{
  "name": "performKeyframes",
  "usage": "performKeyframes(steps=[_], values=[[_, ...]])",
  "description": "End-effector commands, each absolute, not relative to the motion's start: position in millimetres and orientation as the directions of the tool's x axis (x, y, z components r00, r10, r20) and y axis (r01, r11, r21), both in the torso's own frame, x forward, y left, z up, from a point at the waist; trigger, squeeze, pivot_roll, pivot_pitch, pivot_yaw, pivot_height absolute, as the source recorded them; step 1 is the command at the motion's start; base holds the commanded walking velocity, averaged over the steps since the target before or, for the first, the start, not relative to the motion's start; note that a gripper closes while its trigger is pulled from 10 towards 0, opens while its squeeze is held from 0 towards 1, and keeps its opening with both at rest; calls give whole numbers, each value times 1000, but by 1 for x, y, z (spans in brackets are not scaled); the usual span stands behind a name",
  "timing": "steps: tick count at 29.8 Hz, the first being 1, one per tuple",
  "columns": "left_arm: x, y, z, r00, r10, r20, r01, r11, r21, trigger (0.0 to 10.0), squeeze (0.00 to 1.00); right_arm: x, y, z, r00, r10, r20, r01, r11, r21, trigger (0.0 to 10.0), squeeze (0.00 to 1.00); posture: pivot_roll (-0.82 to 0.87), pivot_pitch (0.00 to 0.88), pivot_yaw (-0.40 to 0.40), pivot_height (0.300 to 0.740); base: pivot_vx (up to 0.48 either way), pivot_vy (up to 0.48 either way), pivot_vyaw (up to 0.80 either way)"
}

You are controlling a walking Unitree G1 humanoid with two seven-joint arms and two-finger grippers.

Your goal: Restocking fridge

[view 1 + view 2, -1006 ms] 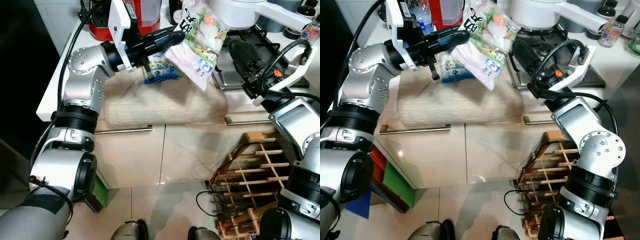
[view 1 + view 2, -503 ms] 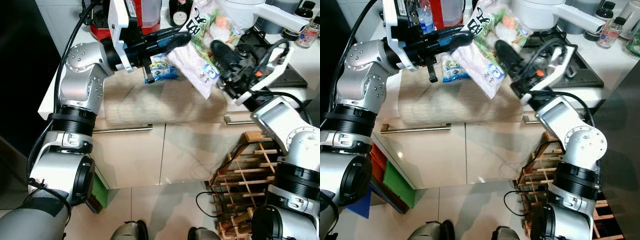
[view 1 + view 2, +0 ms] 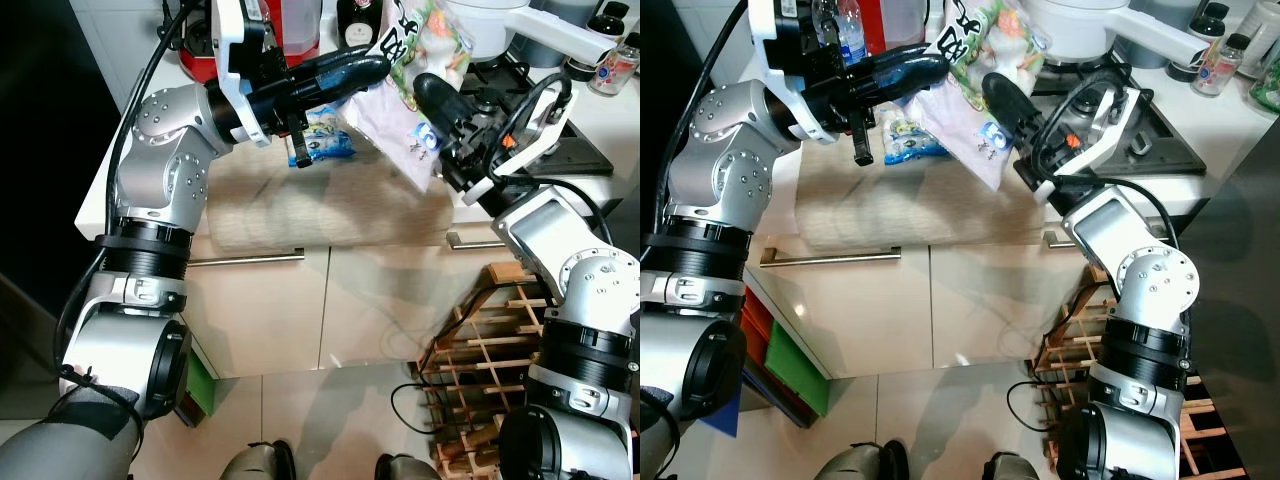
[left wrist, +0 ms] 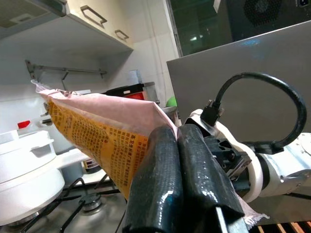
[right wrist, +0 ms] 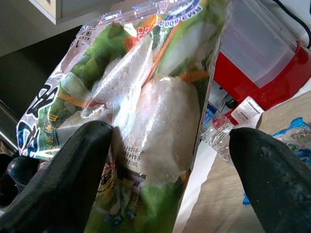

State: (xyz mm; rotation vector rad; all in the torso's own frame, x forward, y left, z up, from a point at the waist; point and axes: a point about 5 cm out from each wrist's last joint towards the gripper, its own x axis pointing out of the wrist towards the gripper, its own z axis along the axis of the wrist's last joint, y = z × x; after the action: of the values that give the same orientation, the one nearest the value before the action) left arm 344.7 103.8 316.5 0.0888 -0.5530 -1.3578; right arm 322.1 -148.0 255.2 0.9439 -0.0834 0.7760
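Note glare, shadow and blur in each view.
Left eye view: sharp; arm shadows cross the beige board. Left wrist view: glossy highlights on the black fingers; dim background. Right wrist view: glare on the clear printed vegetable bag; near fingers soft.

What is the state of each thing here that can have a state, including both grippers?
Left gripper: shut on the frozen food bag, holding it up over the counter.
Frozen food bag: hanging in the air, sealed as far as visible.
Right gripper: open, fingers either side of the bag.
Blue packet: lying on the beige board.
Cabinet doors: closed.
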Motion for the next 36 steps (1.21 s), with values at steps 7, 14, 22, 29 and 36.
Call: performKeyframes(steps=[7,14,22,29,36], values=[[332,102,323,26,-942,335,907,163,388,0,0,324,-146,260,722,551,419,-650,332,683,0,0,-215,56,1,740,0,0,0],[328,101,322,1,-940,341,916,139,378,0,0,318,-140,266,674,581,456,-689,271,672,0,0,-217,41,3,740,0,0,0],[329,101,322,5,-940,342,917,140,373,0,0,313,-134,267,640,613,464,-711,242,660,0,0,-220,33,2,740,0,0,0],[330,103,322,7,-936,352,921,143,361,0,0,307,-132,266,631,615,473,-714,222,664,0,0,-224,36,1,740,0,0,0],[335,108,316,39,-947,319,936,147,321,0,0,300,-129,273,618,608,499,-731,210,649,0,0,-224,36,1,740,0,0,0]])
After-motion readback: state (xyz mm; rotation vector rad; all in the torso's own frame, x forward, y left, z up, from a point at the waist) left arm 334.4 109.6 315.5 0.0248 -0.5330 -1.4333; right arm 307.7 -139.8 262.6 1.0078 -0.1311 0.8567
